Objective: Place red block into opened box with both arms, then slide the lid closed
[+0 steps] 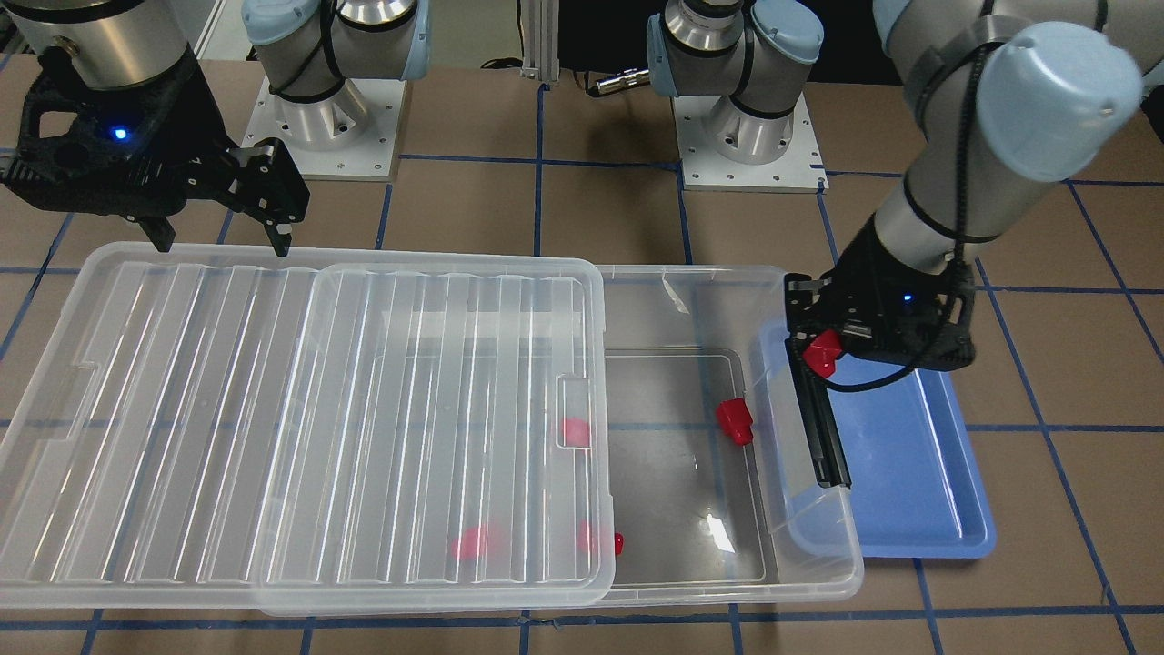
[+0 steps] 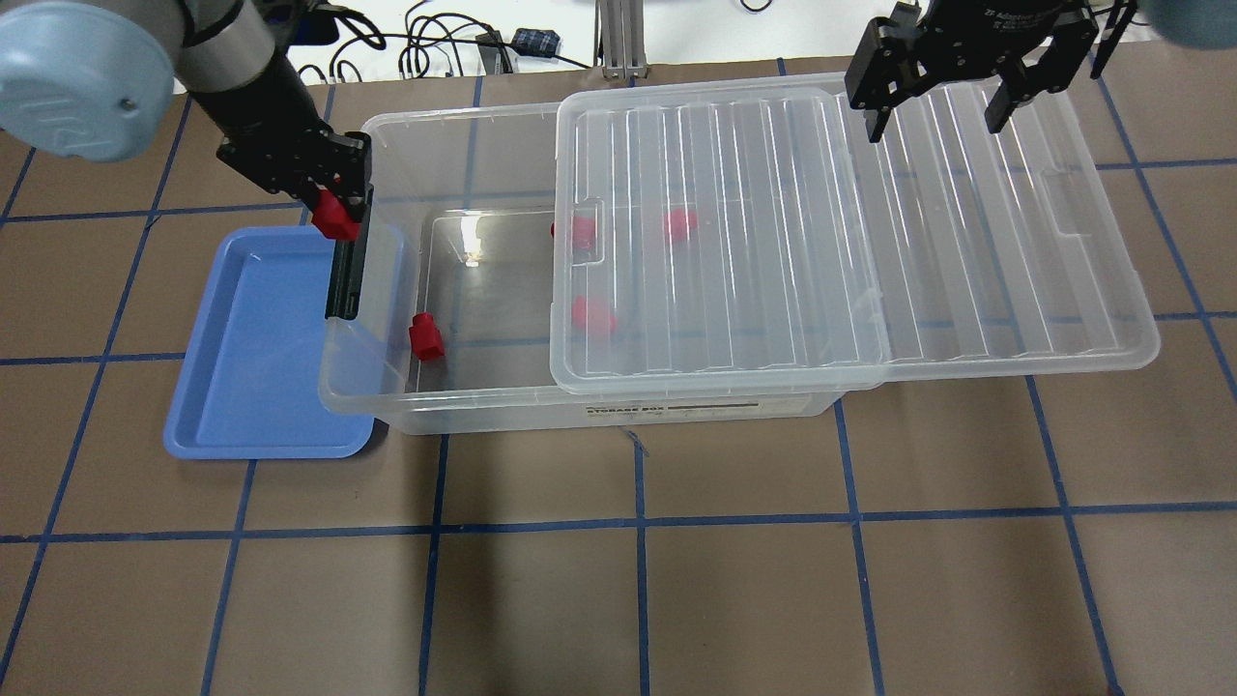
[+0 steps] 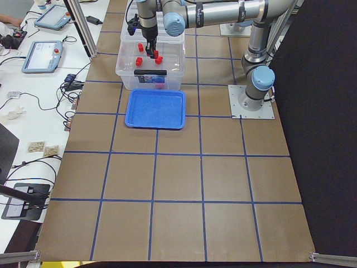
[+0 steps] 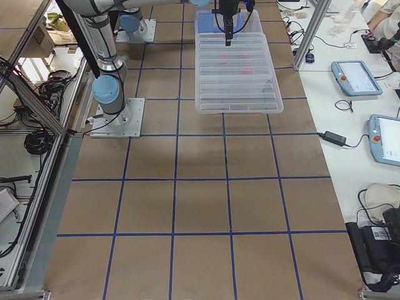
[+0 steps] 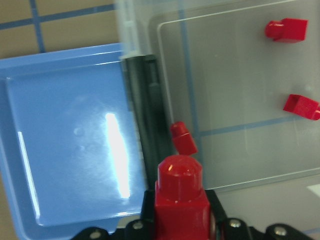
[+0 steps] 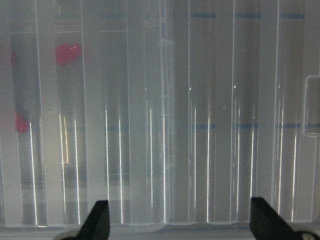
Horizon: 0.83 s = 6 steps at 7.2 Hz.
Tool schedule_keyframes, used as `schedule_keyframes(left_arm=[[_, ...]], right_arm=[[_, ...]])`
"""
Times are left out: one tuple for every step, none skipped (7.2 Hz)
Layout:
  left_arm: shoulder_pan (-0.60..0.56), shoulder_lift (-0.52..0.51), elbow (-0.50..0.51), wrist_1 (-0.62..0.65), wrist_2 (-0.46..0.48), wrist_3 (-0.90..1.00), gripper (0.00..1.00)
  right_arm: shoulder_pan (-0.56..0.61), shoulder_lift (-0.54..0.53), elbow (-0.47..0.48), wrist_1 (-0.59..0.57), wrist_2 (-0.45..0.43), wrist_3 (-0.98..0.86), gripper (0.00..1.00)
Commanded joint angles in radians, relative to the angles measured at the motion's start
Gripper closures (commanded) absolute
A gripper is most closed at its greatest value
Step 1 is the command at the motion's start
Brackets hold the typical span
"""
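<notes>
Two pincers, two states. Your left gripper [image 1: 823,353] is pinching the red block [image 5: 181,197] by its boxy head, and the rounded stub pokes out past the fingers. Directly beneath this pincer runs the black latch bar [image 2: 343,280] on the short end of the box [image 2: 454,114]. The blue tray [image 2: 261,338] lies to the pincer's outer side and the uncovered stretch of the box to its inner side. One loose red block [image 2: 424,338] sits on the box floor just past the latch, near this pincer. Your right gripper [image 2: 935,126] is spread wide, hanging at a long edge of the lid [image 2: 966,242]; it is well above, not touching. The lid sits partway off, overhanging the box's end below that pincer. Three more red blocks [image 2: 679,223] show blurred through it, between the two pincers.
</notes>
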<state>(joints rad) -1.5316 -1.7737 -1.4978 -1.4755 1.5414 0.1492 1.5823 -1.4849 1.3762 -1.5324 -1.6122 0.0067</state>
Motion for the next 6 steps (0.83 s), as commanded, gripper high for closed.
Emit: schedule_keyframes(left_arm=[[-0.074, -0.033, -0.073, 0.094, 0.0, -0.108, 1.0], [-0.079, -0.056, -0.14, 0.184, -0.006, -0.129, 1.0], [-0.082, -0.07, -0.206, 0.272, -0.012, -0.135, 1.0], [-0.084, -0.09, -0.254, 0.338, -0.012, -0.138, 1.0], [-0.084, -0.107, -0.266, 0.36, -0.012, -0.137, 1.0], [-0.084, -0.128, -0.268, 0.362, -0.011, -0.137, 1.0]], right_arm=[[-0.002, 0.0, 0.0, 0.0, 0.0, -0.001, 0.0], [-0.002, 0.0, 0.001, 0.0, 0.0, -0.001, 0.0], [-0.004, 0.0, 0.001, 0.0, 0.0, -0.001, 0.0], [-0.004, 0.0, 0.001, 0.0, 0.0, -0.002, 0.0], [-0.004, 0.0, 0.001, 0.0, 0.0, -0.002, 0.0], [-0.005, 0.0, 0.001, 0.0, 0.0, -0.002, 0.0]])
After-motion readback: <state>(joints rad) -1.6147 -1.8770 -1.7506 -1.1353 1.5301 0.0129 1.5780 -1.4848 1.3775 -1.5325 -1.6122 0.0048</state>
